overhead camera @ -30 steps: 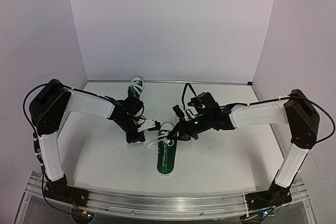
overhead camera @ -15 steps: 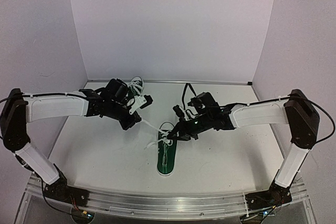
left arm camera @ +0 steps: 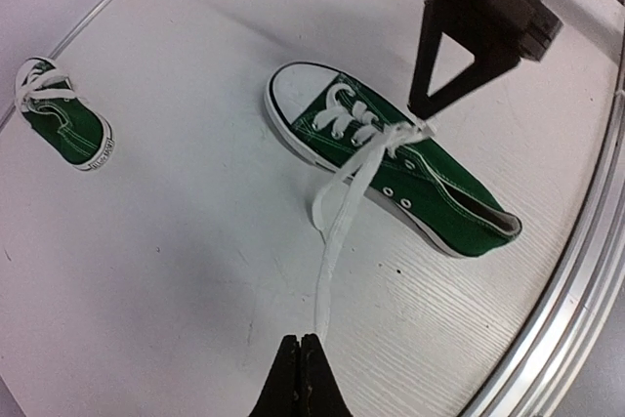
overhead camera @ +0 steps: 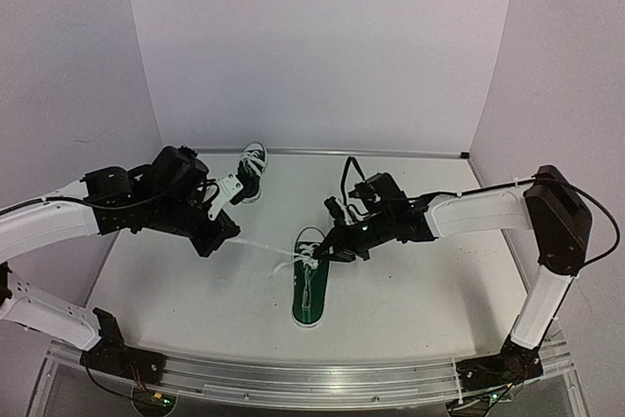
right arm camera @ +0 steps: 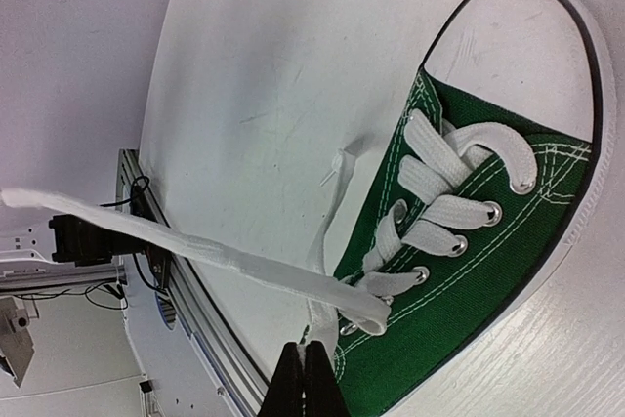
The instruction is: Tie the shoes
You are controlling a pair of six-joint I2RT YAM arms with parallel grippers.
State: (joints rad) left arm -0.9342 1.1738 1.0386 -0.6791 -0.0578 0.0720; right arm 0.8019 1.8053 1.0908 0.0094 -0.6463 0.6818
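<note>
Green sneaker lies mid-bench, toe pointing away from the arm bases; its twin sits well beyond it to the left. Left of the sneaker, the left pincer is clamped on the end of its white lace, stretched taut. The right pincer, over the eyelets, is pinched together on the same lace

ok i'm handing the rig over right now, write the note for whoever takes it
Left gripper: shut on the free end of a flat white lace, pulled taut to the left.
Right gripper: shut on the same lace at the upper eyelets of the near dark green canvas sneaker, mid-table.
Second matching sneaker: by the back wall, no gripper on it.
Done: one lace drawn out. Left: no bow on the near sneaker; far one's lacing too small to judge.
</note>
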